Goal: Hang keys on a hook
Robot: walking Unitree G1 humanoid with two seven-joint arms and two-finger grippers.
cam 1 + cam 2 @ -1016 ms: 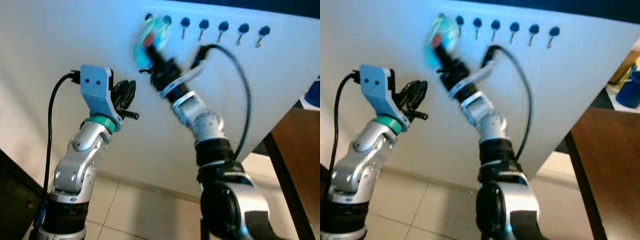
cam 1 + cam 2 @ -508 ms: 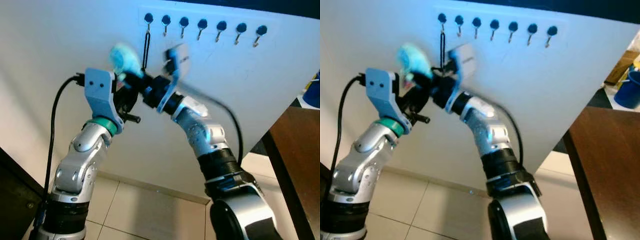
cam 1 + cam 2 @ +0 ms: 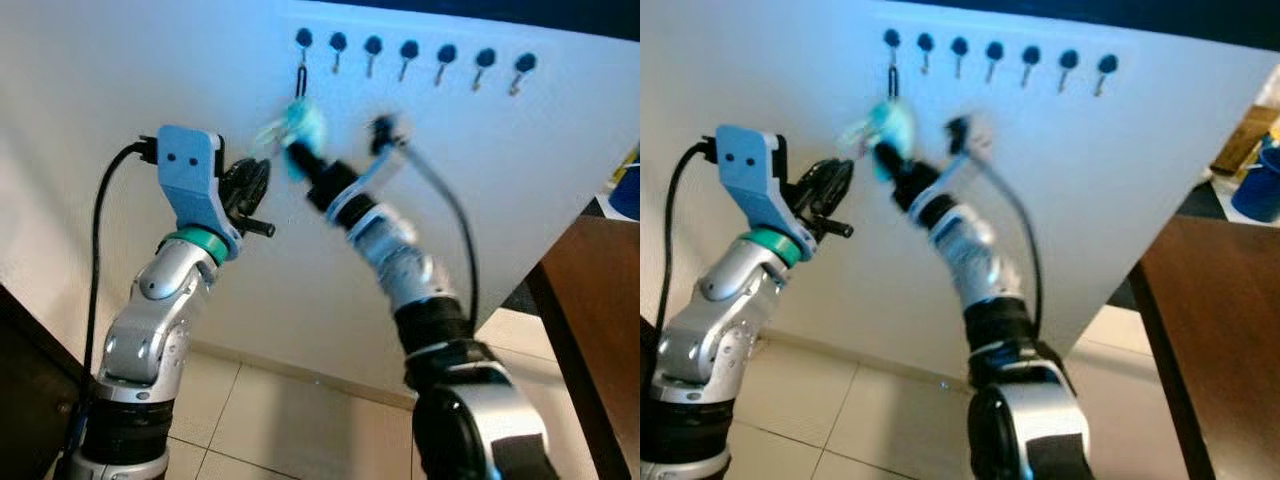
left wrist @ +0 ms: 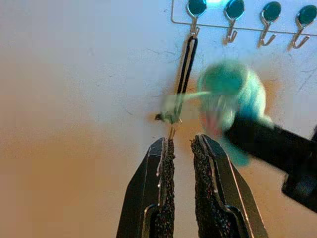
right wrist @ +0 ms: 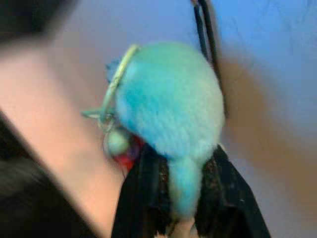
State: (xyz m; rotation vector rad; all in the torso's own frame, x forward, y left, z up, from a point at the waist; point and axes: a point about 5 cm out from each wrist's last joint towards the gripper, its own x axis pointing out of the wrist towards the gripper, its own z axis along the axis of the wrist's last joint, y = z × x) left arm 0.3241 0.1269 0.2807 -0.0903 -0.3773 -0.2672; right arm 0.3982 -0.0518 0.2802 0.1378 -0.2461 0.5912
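Swinging back to the right from beside the left arm, where it was half a second ago, the right claw [image 3: 300, 150] now sits just under the first hook [image 3: 302, 42] at the left end of the rack [image 4: 237, 20]; it stays clenched on the turquoise pompom [image 5: 171, 116] of the keys [image 4: 171, 115], whose black loop [image 4: 185, 64] already hangs from that hook, as it did half a second ago; the metal ring and a red bit dangle beside the pompom, blurred by motion; the left claw [image 4: 181, 148] hovers just below the loop's lower end, fingers nearly together and grasping nothing, much as before. Judging from this, the hanging itself seems done; what is left is for the right claw to let go of the pompom and draw away without tugging the loop off.
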